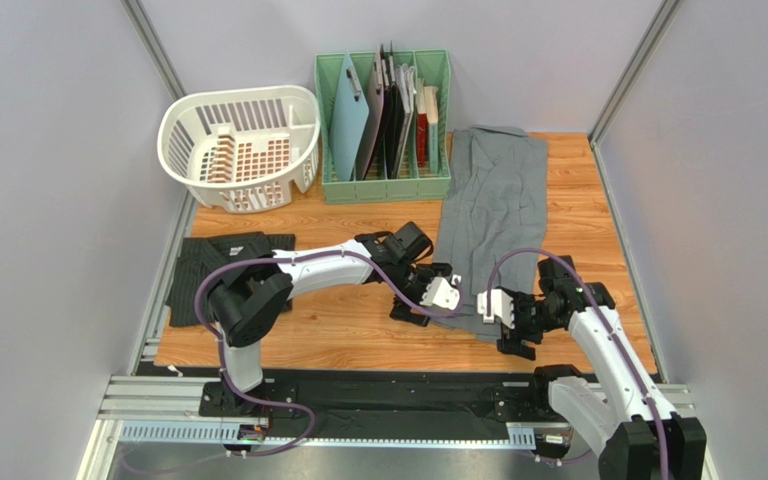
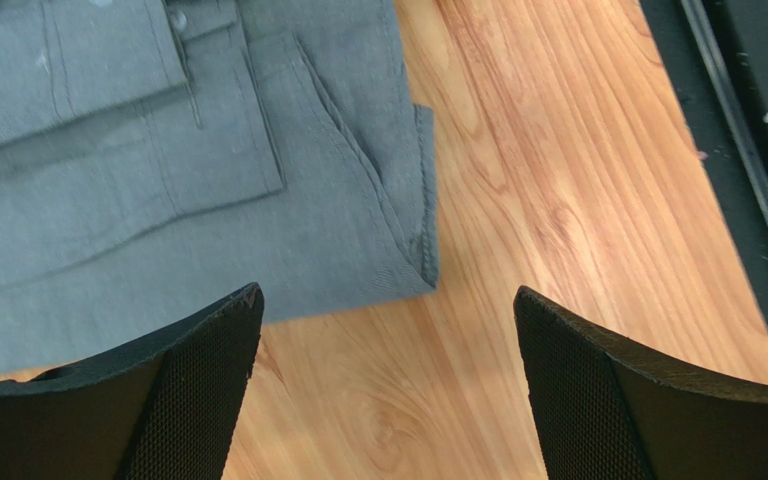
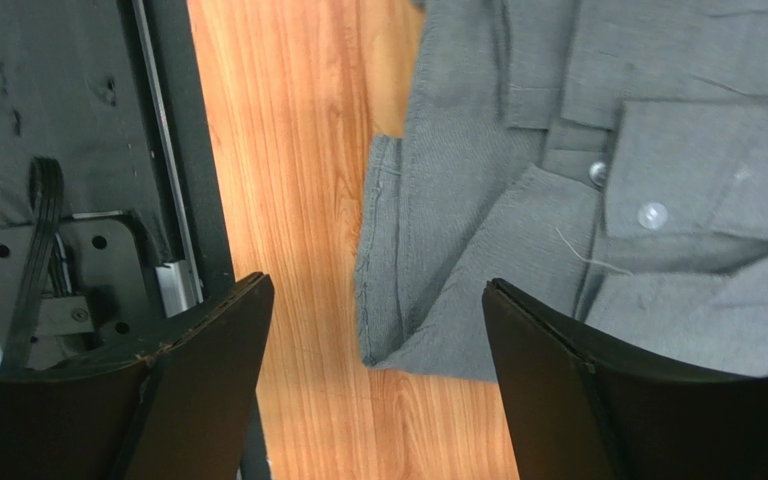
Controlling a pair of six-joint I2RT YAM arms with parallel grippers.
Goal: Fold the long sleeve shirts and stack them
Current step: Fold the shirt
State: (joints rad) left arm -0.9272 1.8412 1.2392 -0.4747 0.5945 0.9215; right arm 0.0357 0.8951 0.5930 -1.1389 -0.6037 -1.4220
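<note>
The plain grey shirt lies stretched out lengthwise on the wooden table, right of centre, with its hem end nearest the arms. The dark pinstriped shirt lies folded at the left edge, partly under the left arm. My left gripper is open and empty at the grey shirt's near left corner. In the left wrist view the gripper hangs just short of that corner. My right gripper is open and empty over the near hem. In the right wrist view the gripper straddles the shirt's corner, with cuff buttons showing.
A white laundry basket and a green file rack with folders stand at the back. A black base rail runs along the near edge and also shows in the right wrist view. Walls close in both sides.
</note>
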